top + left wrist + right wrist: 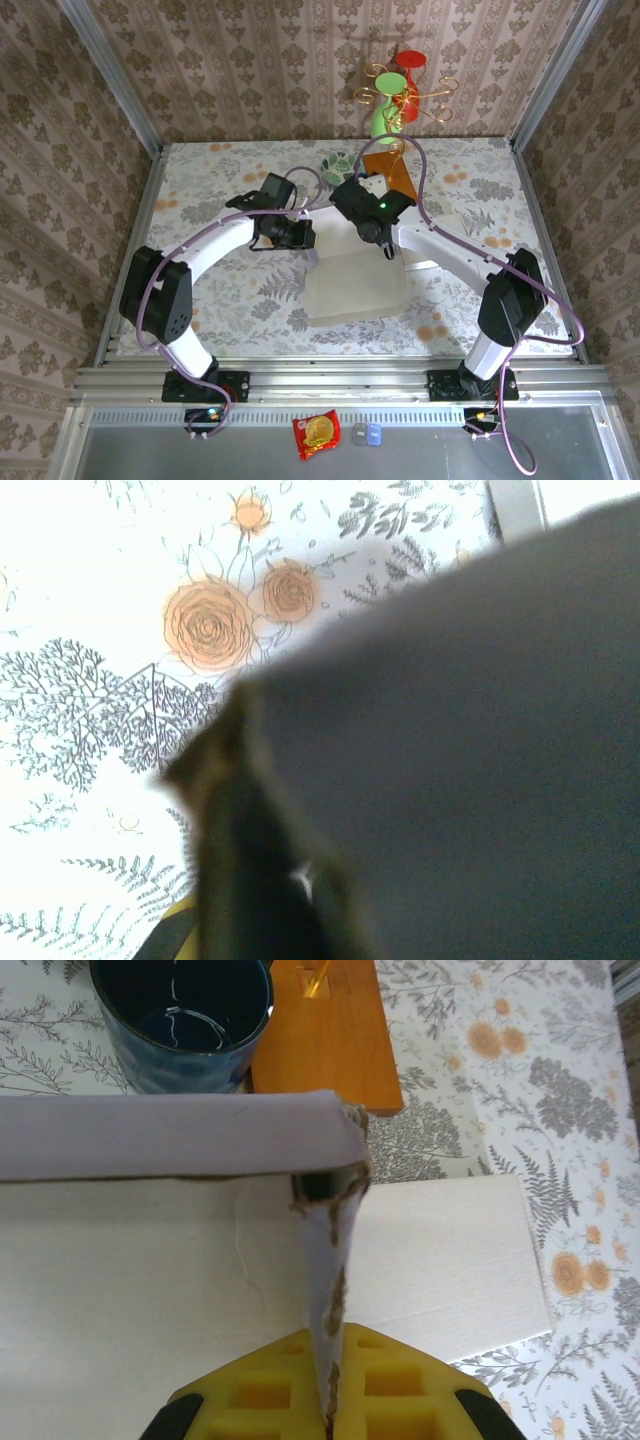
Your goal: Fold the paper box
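The white paper box (355, 285) lies mid-table, its base flat and its far wall raised. In the right wrist view that wall (170, 1135) runs across the frame, and a folded corner flap (335, 1260) stands on edge. My right gripper (330, 1405) is shut on this flap, its yellow pads (400, 1385) pressed to both sides. My left gripper (295, 235) is at the box's far left corner. In the left wrist view it is blurred, with a yellow finger (240, 870) low at the left of a grey box panel (460, 760), shut on its brown edge.
A blue cup (185, 1010) and an orange wooden board (320, 1030) stand just beyond the box's far wall. A green and red ornament with gold wire (400, 90) is at the back wall. A red snack packet (316, 433) lies on the front ledge.
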